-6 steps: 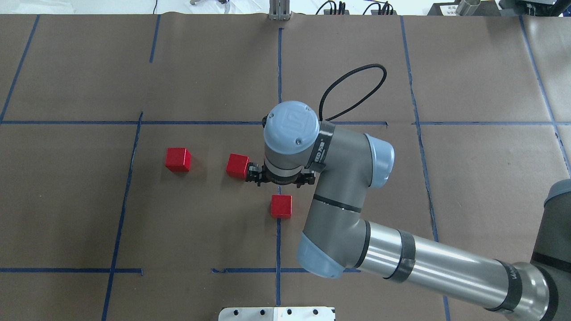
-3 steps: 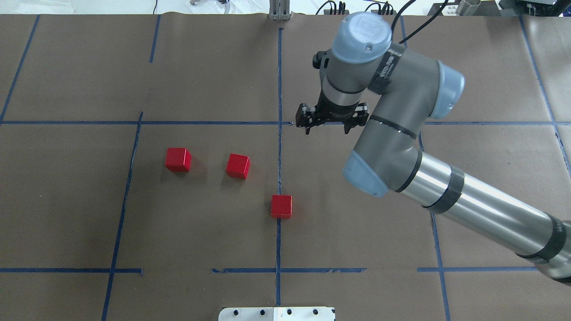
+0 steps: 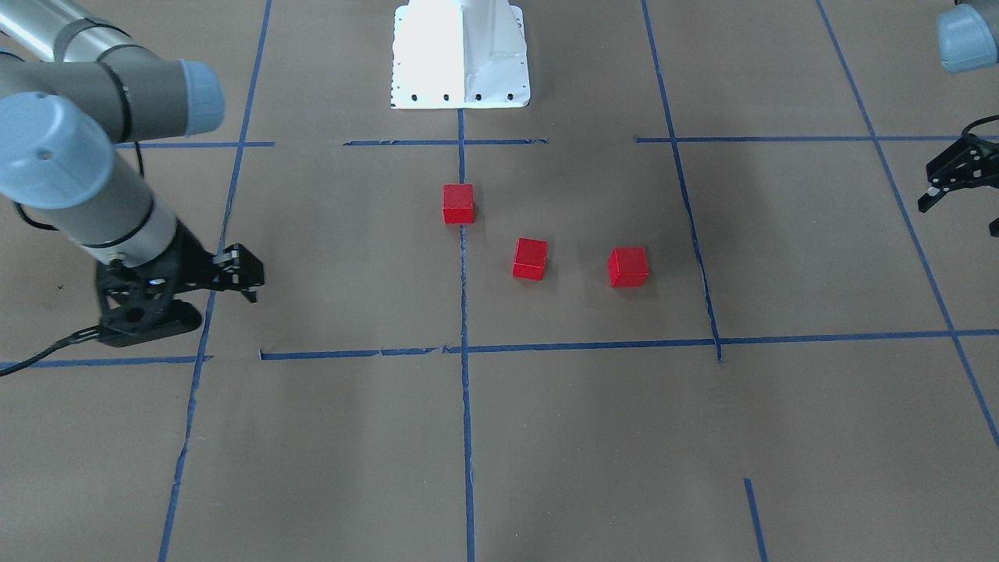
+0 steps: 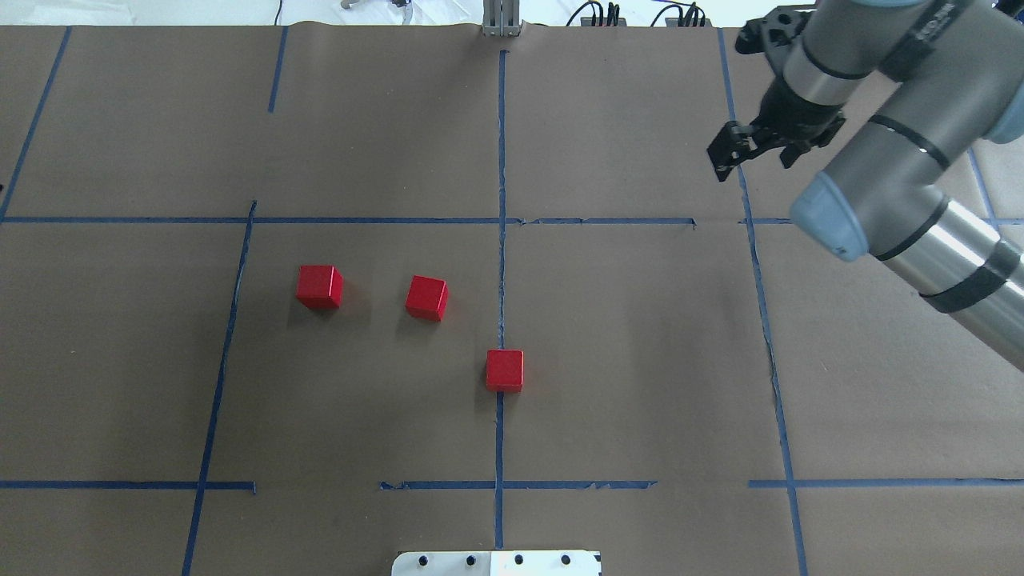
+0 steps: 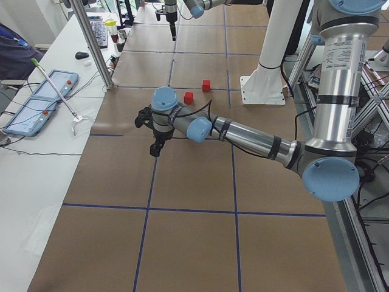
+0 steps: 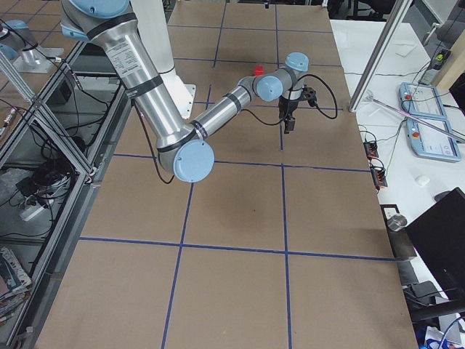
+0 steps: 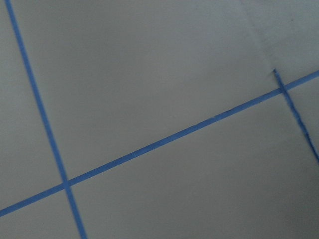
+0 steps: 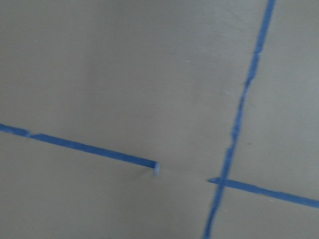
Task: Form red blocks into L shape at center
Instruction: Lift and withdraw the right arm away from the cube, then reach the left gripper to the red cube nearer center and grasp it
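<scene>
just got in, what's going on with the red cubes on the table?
Nothing is being held right now. The three red blocks sit apart on the table: the far-left block, the middle block beside it, and the centre-line block on the blue tape, nearer the robot. None touch, so there is no L yet. The right gripper hangs open at the far right, and the left gripper is open out on the robot's left.

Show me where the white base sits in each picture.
Front-facing: base at top centre.
Overhead: base at bottom centre.
Exterior left: base right of centre.
Exterior right: base upper left.
Left wrist: absent.
Right wrist: absent.
Landmark: tape line from base to nearest block.
</scene>
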Available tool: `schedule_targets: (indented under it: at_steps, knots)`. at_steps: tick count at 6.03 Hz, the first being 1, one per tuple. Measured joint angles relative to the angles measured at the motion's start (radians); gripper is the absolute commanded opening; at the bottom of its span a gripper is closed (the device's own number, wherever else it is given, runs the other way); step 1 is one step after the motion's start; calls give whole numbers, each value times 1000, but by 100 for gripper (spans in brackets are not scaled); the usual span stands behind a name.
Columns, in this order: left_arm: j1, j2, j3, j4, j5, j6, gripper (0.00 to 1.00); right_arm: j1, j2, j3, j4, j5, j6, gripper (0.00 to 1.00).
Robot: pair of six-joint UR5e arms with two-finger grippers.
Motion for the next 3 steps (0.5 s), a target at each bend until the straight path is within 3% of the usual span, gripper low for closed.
schedule_targets:
  at_steps: [3]
  knots:
    - [238, -175, -9, 3, 74, -343, 100, 223, -273, 68, 4, 60, -445, 99]
